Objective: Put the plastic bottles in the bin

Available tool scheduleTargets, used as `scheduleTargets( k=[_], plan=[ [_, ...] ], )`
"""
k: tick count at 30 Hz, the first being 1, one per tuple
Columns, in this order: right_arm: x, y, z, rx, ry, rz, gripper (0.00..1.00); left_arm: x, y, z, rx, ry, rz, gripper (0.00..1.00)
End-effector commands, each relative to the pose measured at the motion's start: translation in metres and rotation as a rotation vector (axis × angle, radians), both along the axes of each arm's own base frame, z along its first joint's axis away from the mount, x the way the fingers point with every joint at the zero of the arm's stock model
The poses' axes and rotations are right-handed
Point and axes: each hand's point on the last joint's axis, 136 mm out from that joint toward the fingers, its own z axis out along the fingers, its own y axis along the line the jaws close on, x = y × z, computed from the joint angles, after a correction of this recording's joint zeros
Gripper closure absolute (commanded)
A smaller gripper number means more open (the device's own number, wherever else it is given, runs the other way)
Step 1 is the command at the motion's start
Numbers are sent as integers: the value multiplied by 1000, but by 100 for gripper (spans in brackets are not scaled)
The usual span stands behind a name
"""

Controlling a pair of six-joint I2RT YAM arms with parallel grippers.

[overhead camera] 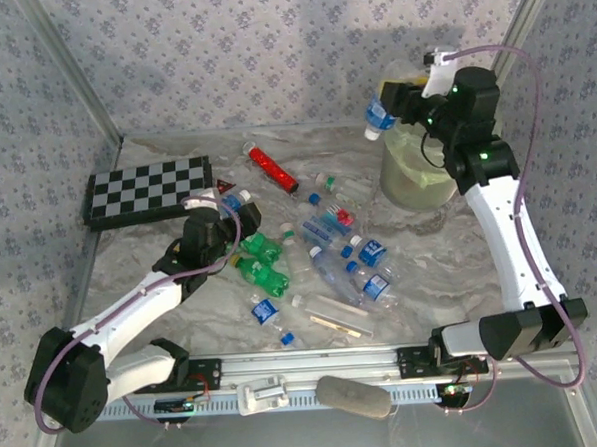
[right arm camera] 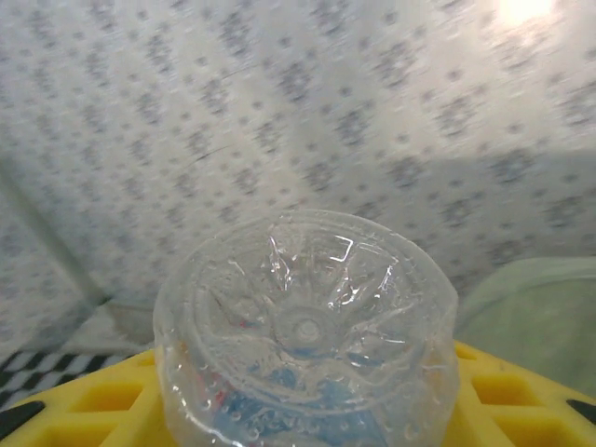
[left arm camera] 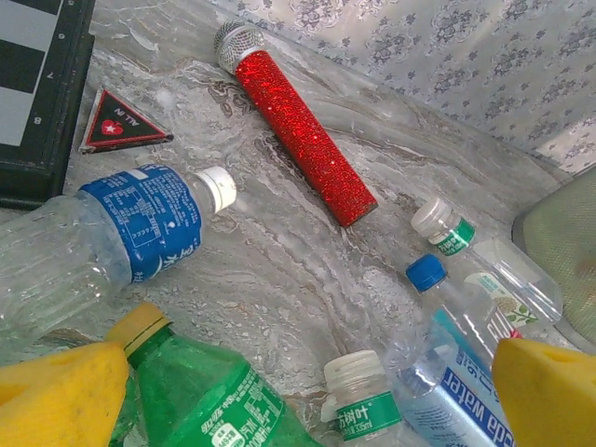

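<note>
Several plastic bottles (overhead camera: 330,252) lie scattered across the middle of the marbled table. My left gripper (overhead camera: 223,212) hovers open over them, its yellow fingers (left arm camera: 56,396) spread wide. Between the fingers lie a green bottle with a yellow cap (left arm camera: 200,396) and a small white-capped bottle (left arm camera: 363,396). A clear blue-labelled bottle (left arm camera: 112,233) rests to the left. My right gripper (overhead camera: 391,106) is raised at the back right, shut on a clear blue-labelled bottle (overhead camera: 377,117). That bottle's ribbed base (right arm camera: 307,326) faces the wrist camera. The pale-green bin (overhead camera: 411,173) stands just below and right of it, its rim (right arm camera: 535,307) beside the held bottle.
A black-and-white chequered board (overhead camera: 149,189) lies at the back left. A red glitter tube (left arm camera: 303,135) and a small red triangular card (left arm camera: 119,126) sit behind the bottles. Patterned walls close the back and sides. A grey oblong object (overhead camera: 353,396) rests on the front rail.
</note>
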Motion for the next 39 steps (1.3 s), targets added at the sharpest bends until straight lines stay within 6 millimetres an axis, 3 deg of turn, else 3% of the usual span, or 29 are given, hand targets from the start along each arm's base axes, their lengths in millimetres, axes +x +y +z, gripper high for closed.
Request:
scheduleTargets(
  k=[1, 6, 12, 19, 25, 33, 39],
  plan=[
    [-3, -43, 16, -115, -42, -207, 50, -2, 1, 2, -33, 4, 1, 0],
    [8, -81, 1, -180, 0, -357, 49, 0, -1, 2, -30, 7, -5, 0],
    [41, -106, -53, -183, 142, -402, 48, 1, -2, 0, -41, 8, -6, 0],
    [80, -115, -135, -153, 387, -360, 45, -5, 5, -4, -36, 14, 10, 0],
    [98, -112, -187, -146, 562, -312, 44, -9, 17, -7, -35, 17, 50, 0],
    [105, -109, -207, -139, 617, -305, 31, -10, 23, -10, -36, 29, 67, 0],
    [104, -106, -190, -164, 584, -314, 17, -9, 27, -10, -35, 29, 81, 0]
  ],
)
